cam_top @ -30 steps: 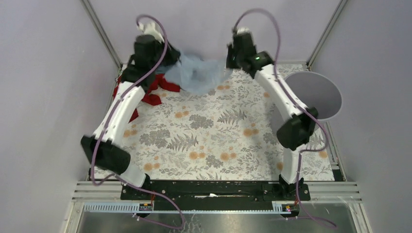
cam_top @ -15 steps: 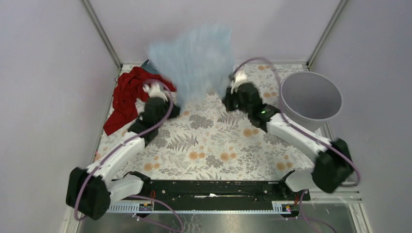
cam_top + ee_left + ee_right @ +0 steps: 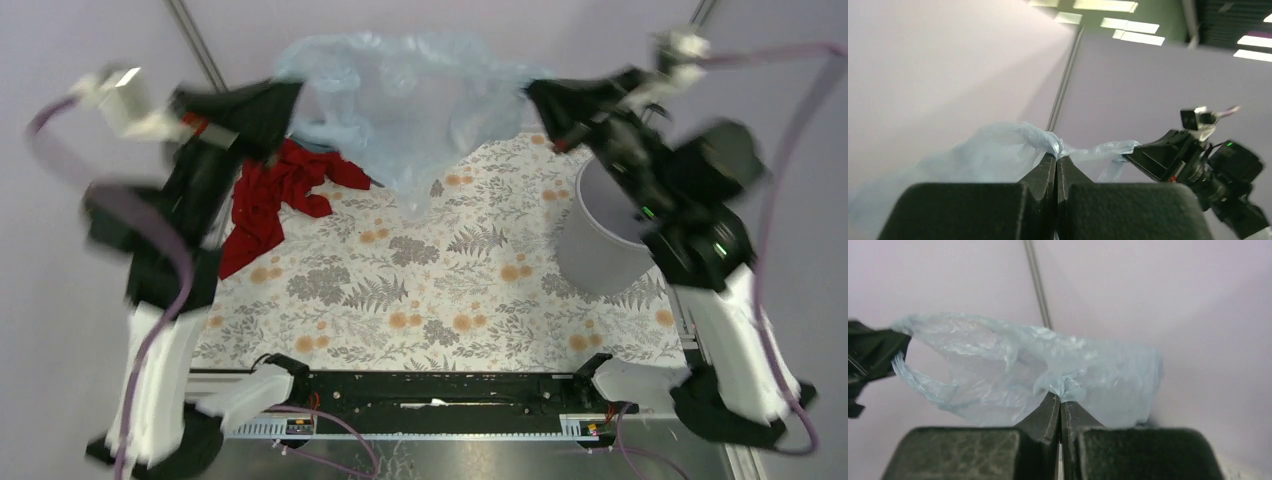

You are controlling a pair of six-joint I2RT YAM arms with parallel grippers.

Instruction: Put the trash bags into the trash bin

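Observation:
The pale blue translucent trash bag [image 3: 400, 110] hangs stretched between my two grippers, high above the far side of the table. My left gripper [image 3: 290, 92] is shut on the bag's left edge [image 3: 1013, 142]. My right gripper [image 3: 535, 90] is shut on its right edge [image 3: 1068, 370]. The bag sags in the middle with its lowest point over the table. The light grey trash bin [image 3: 600, 245] stands at the right side of the table, mostly hidden behind my right arm [image 3: 680, 190]. In the left wrist view the right gripper [image 3: 1133, 156] shows holding the far end of the bag.
A red cloth [image 3: 270, 195] lies crumpled at the far left of the floral tablecloth [image 3: 430, 290]. Purple-grey walls enclose the table on three sides. Cables loop from both raised arms.
Both arms have risen and spread apart, lifting the bag higher and stretching it wide. The right arm has swung over the bin and now covers most of it.

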